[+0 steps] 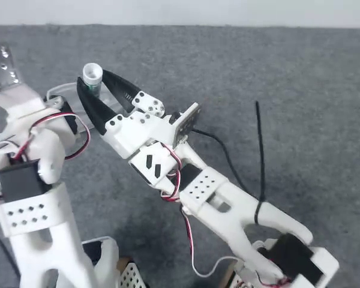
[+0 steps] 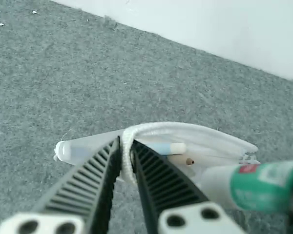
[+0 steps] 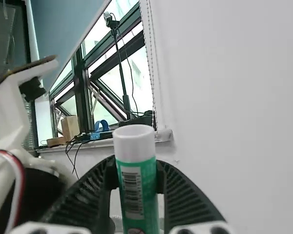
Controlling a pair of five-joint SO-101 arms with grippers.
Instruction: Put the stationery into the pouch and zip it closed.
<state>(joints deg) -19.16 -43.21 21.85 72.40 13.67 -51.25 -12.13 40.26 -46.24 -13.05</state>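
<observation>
A translucent white pouch (image 2: pixel 185 134) lies on the grey carpet with its mouth held up. My left gripper (image 2: pixel 126 145) is shut on the pouch's rim. Inside the pouch I see a pen with a blue and white barrel (image 2: pixel 161 147). A green glue stick with a white cap (image 1: pixel 92 73) is upright in my right gripper (image 1: pixel 92 78), which is shut on it just above the pouch (image 1: pixel 59 93). The right wrist view has the glue stick (image 3: pixel 134 146) between the two black fingers of the right gripper (image 3: pixel 135 165). The same glue stick (image 2: pixel 256 187) appears close beside the pouch's mouth.
Grey carpet (image 1: pixel 300 78) covers the table, with open room at the right and back. A black cable (image 1: pixel 261 150) stands up near the right arm's base. The left arm's white body (image 1: pixel 30 162) rises at the left edge.
</observation>
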